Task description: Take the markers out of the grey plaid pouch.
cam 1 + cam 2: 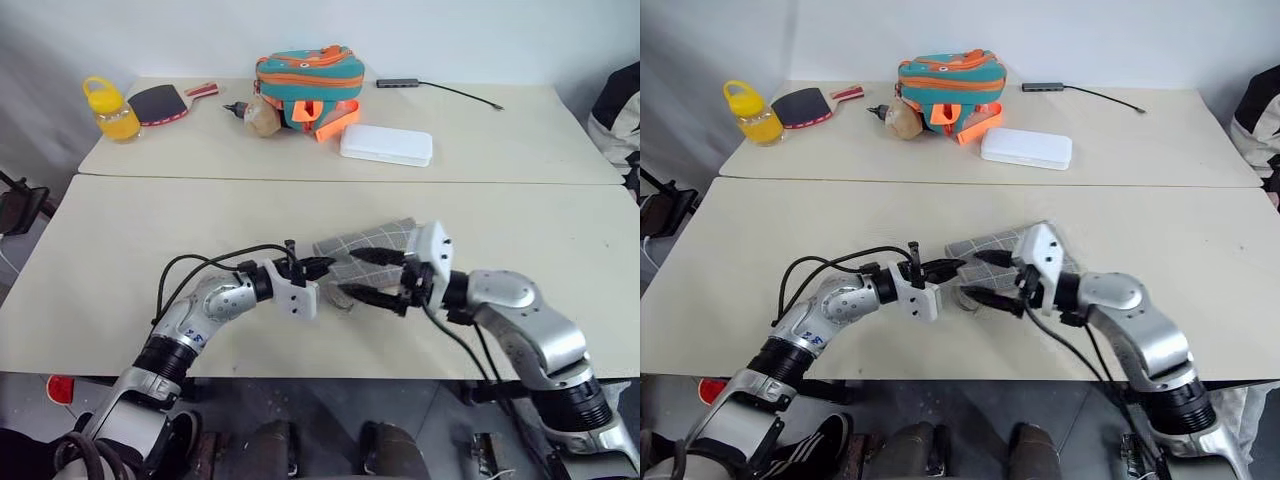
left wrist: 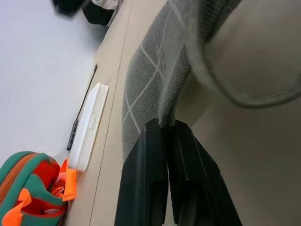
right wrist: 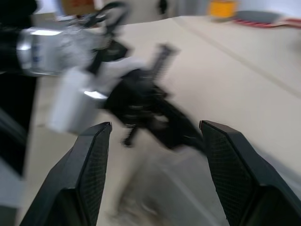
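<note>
Pale beige surface (image 1: 120, 300) is carrying the grey plaid pouch (image 1: 365, 250) near its front edge, between both arms. One edge of the pouch is being pinched by the left tool (image 1: 322, 267), its fingers together. The right tool (image 1: 377, 277) is being held with fingers apart at the pouch, one finger above and one below.

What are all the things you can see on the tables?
Pouch: one, grey plaid, near table, between the grippers.
Bag: one, teal and orange, far table, middle.
Box: one, white, flat, right of the bag.
Bottle: one, yellow, far table, left end.
Paddle: one, black with red handle, beside the bottle.
Cable adapter: one, dark, far edge.
Tables: two, beige.
Left gripper: shut on the pouch's edge.
Right gripper: open, around the pouch.
</note>
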Controlling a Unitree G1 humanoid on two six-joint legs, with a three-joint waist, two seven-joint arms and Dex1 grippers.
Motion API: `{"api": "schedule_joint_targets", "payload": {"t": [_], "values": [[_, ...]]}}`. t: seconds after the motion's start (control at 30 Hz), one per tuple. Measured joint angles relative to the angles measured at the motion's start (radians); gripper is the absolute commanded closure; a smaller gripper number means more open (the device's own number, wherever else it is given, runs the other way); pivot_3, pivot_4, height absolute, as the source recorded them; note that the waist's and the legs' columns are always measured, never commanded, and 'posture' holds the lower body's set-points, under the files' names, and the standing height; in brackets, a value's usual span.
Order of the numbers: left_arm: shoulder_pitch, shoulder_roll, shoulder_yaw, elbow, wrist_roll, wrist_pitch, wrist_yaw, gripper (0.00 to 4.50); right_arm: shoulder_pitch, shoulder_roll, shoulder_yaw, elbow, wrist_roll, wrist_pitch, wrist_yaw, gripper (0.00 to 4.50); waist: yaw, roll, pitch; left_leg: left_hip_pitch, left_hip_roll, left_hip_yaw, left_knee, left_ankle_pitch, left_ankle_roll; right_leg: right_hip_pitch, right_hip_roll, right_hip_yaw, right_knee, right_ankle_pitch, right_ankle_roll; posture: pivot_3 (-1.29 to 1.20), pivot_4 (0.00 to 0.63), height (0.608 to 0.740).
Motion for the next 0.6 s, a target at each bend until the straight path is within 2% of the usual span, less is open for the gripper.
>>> {"api": "schedule_joint_targets", "payload": {"t": [0.2, 0.3, 0.53, 0.6], "values": [[0.000, 0.001, 0.000, 0.000, -0.003, 0.004, 0.000, 4.50, 0.010, -0.046, 0.045, 0.004, -0.104, -0.041, 0.038, 1.39, 0.000, 0.000, 0.000, 0.000, 0.000, 0.000, 0.000, 0.000, 0.001, 0.000, -0.001, 0.000, 0.000, 0.000, 0.000, 0.00, 0.150, 0.740], [0.000, 0.001, 0.000, 0.000, -0.007, 0.008, -0.002, 4.50, 0.005, -0.041, 0.053, 0.027, -0.151, -0.077, 0.040, 1.97, -0.001, 0.000, 0.000, 0.000, 0.000, 0.000, 0.001, 0.000, 0.001, 0.000, -0.001, 0.000, 0.000, 0.000, 0.000, 0.00, 0.150, 0.740], [0.002, -0.003, 0.000, 0.001, -0.024, 0.028, -0.005, 4.50, -0.001, -0.020, 0.062, 0.056, -0.187, -0.110, 0.056, 4.41, -0.001, 0.000, 0.000, 0.000, 0.000, 0.000, 0.001, 0.000, 0.001, 0.000, -0.001, 0.000, 0.001, 0.000, 0.000, 0.00, 0.150, 0.740], [0.004, -0.005, 0.001, 0.000, -0.029, 0.032, -0.005, 4.50, 0.000, -0.015, 0.058, 0.056, -0.179, -0.109, 0.063, 4.46, -0.001, 0.000, 0.000, 0.000, 0.000, 0.000, 0.001, 0.000, 0.001, 0.000, -0.001, 0.000, 0.001, 0.000, 0.000, 0.00, 0.150, 0.740]]}}
